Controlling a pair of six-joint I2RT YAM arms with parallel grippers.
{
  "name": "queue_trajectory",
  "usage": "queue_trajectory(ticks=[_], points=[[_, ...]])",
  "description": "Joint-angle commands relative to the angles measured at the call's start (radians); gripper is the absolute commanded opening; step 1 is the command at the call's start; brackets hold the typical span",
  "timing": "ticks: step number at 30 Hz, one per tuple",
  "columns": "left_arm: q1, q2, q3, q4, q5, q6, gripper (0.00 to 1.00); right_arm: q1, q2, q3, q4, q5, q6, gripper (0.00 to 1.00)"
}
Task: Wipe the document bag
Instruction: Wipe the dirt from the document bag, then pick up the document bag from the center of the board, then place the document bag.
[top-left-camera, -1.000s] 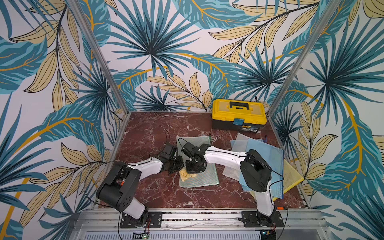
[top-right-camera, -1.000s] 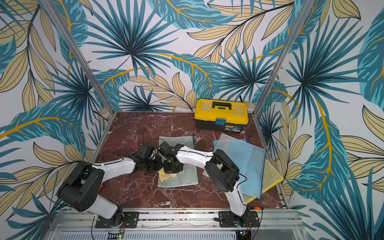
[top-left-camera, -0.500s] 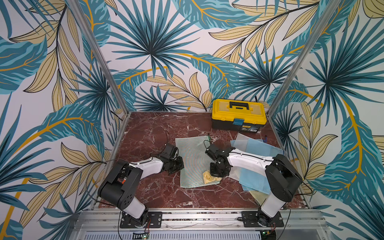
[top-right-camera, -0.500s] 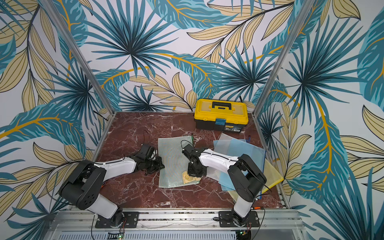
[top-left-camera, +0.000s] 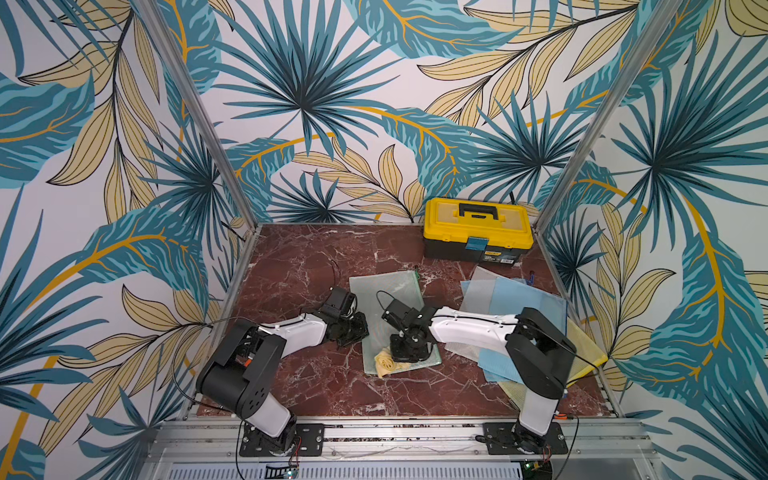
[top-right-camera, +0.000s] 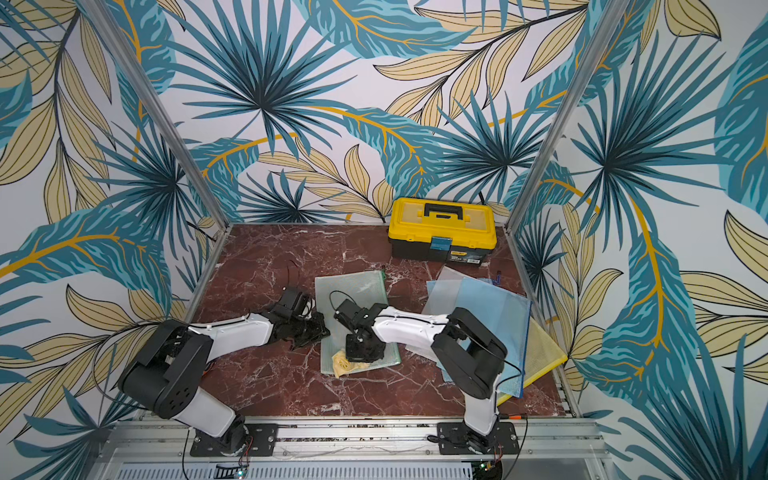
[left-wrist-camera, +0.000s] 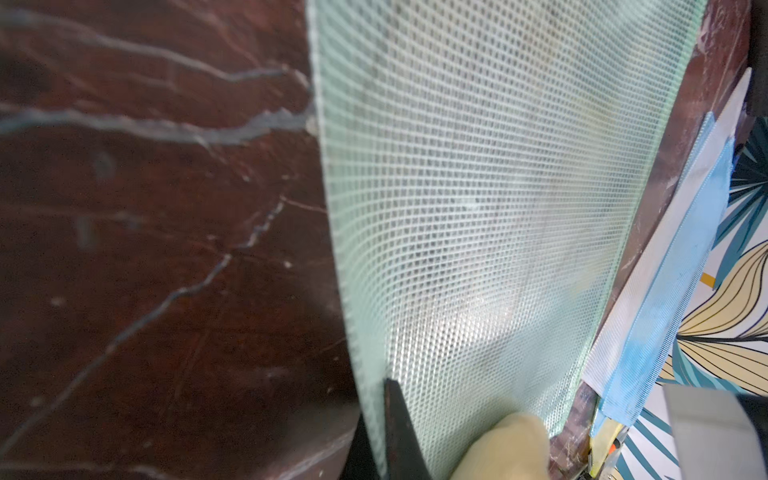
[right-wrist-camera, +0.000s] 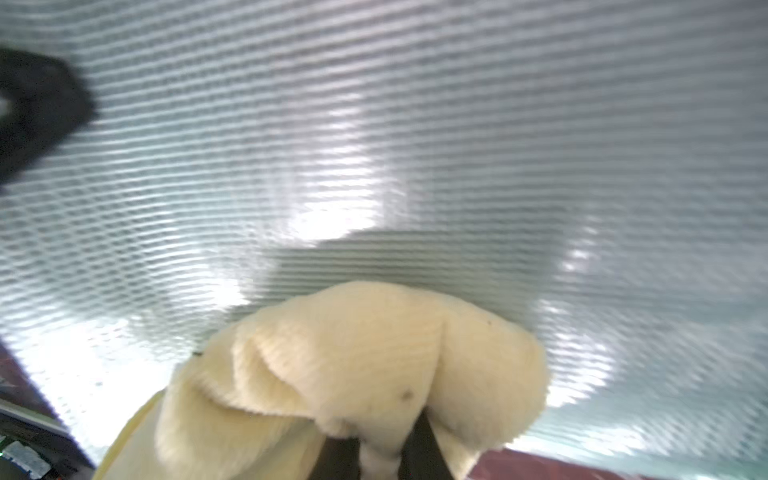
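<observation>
Green mesh document bag (top-left-camera: 384, 289) is being pinned by the pressed-together left claw (top-left-camera: 355, 332), preventing sliding, while the right claw (right-wrist-camera: 384, 457) is pinching a cream cloth (right-wrist-camera: 374, 353) against it.

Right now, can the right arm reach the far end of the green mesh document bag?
Probably yes. The right gripper is shut on the yellow cloth at the near end of the green mesh document bag; the far half lies bare, and the left gripper only pinches its side edge.
</observation>
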Motion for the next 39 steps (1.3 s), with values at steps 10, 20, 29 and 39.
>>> queue_trajectory(ticks=[10, 20, 29, 39], points=[[-0.058, -0.156, 0.094, -0.049, 0.021, 0.141, 0.0, -0.098, -0.358, -0.033, -0.162, 0.117, -0.054, 0.0], [-0.174, -0.154, 0.52, -0.359, 0.353, 0.396, 0.0, -0.099, -0.817, 0.127, -0.359, 0.65, 0.059, 0.0], [-0.32, 0.151, 0.993, -0.41, 0.532, 0.497, 0.0, -0.101, -1.08, 0.109, -0.536, 0.902, 0.147, 0.0], [-0.443, 0.486, 1.255, -0.4, 0.368, 0.55, 0.0, -0.101, -1.108, 0.108, -0.602, 0.922, 0.123, 0.0]])
